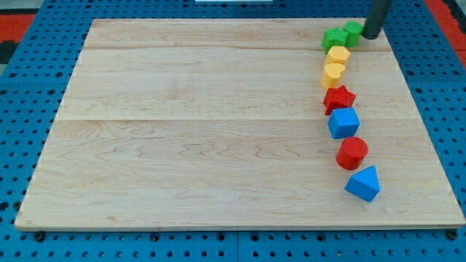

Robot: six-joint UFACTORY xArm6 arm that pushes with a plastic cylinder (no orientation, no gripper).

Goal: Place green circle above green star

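The wooden counter (pixel 218 124) lies on a blue pegboard surface (pixel 29 87), and all eight blocks stand in a loose column along the view's right side. At the view's top right, my tip (pixel 370 35) rests on the counter just beside the green circle (pixel 353 32), on that block's right side; whether the two actually touch cannot be confirmed. There are no jaws on this arm, only the dark rod, so nothing is grasped. The green circle sits touching or nearly touching the green star (pixel 335 38), which lies to its left and slightly lower in the view; the circle is therefore to the upper right of the star rather than directly above it. Directly below the star come a yellow hexagon-like block (pixel 338 54) and a second yellow block (pixel 333 73), its shape unclear, the two pressed together. Below these sit a red star (pixel 339 98) and a blue cube (pixel 344 122), touching one another. Further toward the view's bottom stand a red cylinder (pixel 352 153) and, lowest of all, a blue triangular block (pixel 363 183), near each other.
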